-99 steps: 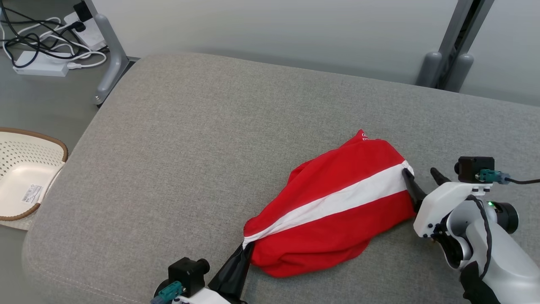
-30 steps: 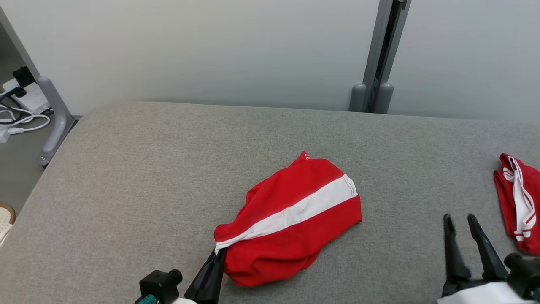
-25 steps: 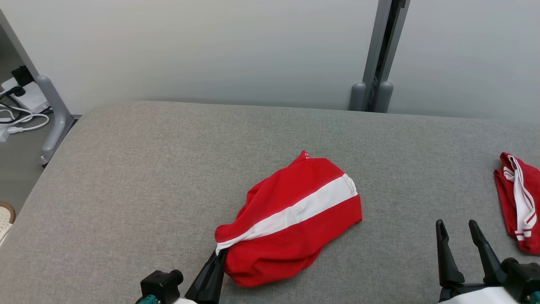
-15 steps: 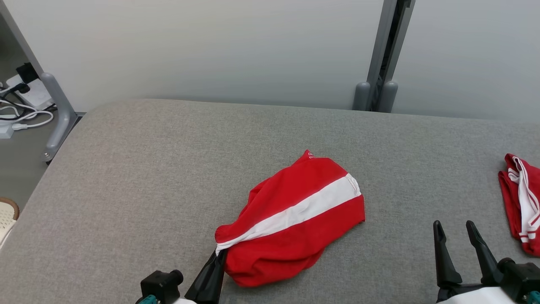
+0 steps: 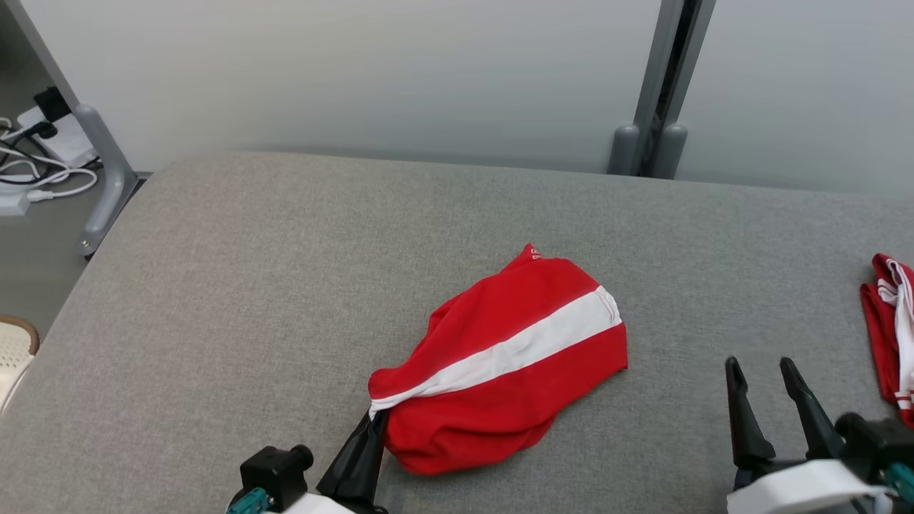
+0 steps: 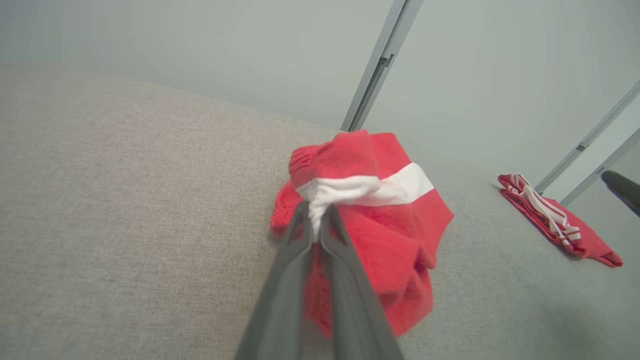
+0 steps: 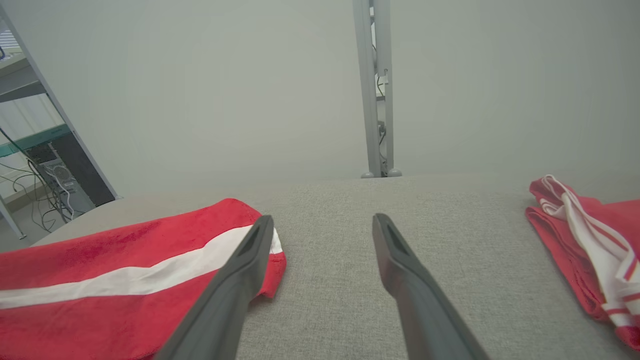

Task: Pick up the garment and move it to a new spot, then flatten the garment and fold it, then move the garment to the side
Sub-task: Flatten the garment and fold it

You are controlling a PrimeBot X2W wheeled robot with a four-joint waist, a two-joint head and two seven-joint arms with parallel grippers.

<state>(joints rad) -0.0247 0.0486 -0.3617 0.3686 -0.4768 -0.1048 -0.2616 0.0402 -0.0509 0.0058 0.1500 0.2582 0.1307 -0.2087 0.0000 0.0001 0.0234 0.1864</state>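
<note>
A red garment (image 5: 507, 371) with a broad white stripe lies bunched on the grey cushioned surface (image 5: 285, 271). My left gripper (image 5: 373, 422) is shut on the garment's near-left corner, where the white stripe ends; the left wrist view shows that gripper (image 6: 314, 214) pinching the white cloth of the garment (image 6: 380, 220). My right gripper (image 5: 759, 369) stands open to the right of the garment, apart from it, with nothing between its fingers. In the right wrist view the gripper (image 7: 322, 223) is spread wide over bare cushion, the garment (image 7: 125, 270) lying to its left.
A second red garment with thin white stripes (image 5: 889, 328) lies folded at the far right edge, also seen as a red folded garment (image 7: 585, 250) and a red folded garment (image 6: 555, 220). A basket rim (image 5: 14, 350), cables (image 5: 28, 171) and a grey post (image 5: 653, 86) border the cushion.
Since a few seconds ago the right gripper has moved away from the garment's far corner and drawn back to the right. Its fingers have stayed wide open over the last second. The camera has shifted.
</note>
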